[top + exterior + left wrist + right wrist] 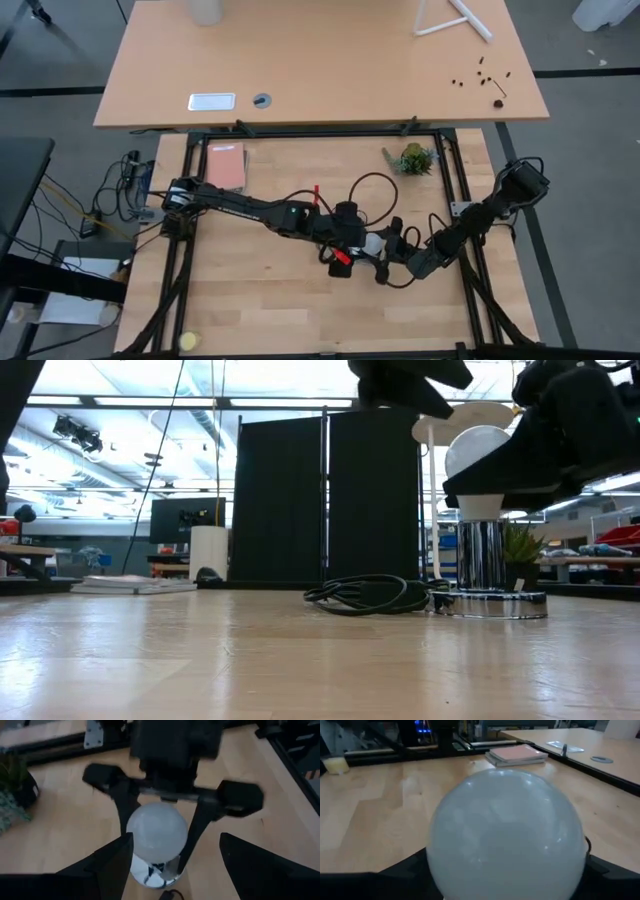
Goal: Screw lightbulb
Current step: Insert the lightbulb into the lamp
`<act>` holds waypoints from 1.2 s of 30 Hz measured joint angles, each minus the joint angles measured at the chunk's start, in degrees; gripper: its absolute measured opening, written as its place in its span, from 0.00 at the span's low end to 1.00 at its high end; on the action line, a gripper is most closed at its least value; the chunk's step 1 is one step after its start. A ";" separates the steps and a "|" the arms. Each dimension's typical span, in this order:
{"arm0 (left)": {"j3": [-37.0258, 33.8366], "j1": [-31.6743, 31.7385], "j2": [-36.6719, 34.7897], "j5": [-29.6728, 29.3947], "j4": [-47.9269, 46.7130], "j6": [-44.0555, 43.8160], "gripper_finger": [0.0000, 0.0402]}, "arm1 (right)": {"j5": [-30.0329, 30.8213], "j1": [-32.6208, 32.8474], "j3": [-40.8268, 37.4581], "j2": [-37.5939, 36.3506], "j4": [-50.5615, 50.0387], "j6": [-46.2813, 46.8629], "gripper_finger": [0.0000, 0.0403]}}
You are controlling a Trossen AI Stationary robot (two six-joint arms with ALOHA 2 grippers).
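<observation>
My right claw [159,832] clenched the white pear-shaped lightbulb [157,836] seated in the chrome socket stand [486,595]; left claw [172,862] released. Next, twisting clockwise.

Environment: an open-plan robotics lab or workshop. Indicators: a wooden tabletop [300,310] enclosed by a black metal frame [320,132], exposed ceiling ducts and strip lighting, black partition screens [325,500], floor cabling [100,205], and equipment benches in the background.
</observation>
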 joint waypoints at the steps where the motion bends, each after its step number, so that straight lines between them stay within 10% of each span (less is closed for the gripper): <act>1: 0.22 -0.31 0.00 -0.50 -0.19 0.47 0.72 | -0.02 -0.11 0.00 -0.02 0.06 0.27 0.72; 36: 0.38 -5.67 0.00 -0.22 -9.72 -6.21 0.65 | -1.44 -2.31 0.00 -10.63 -19.17 5.43 0.73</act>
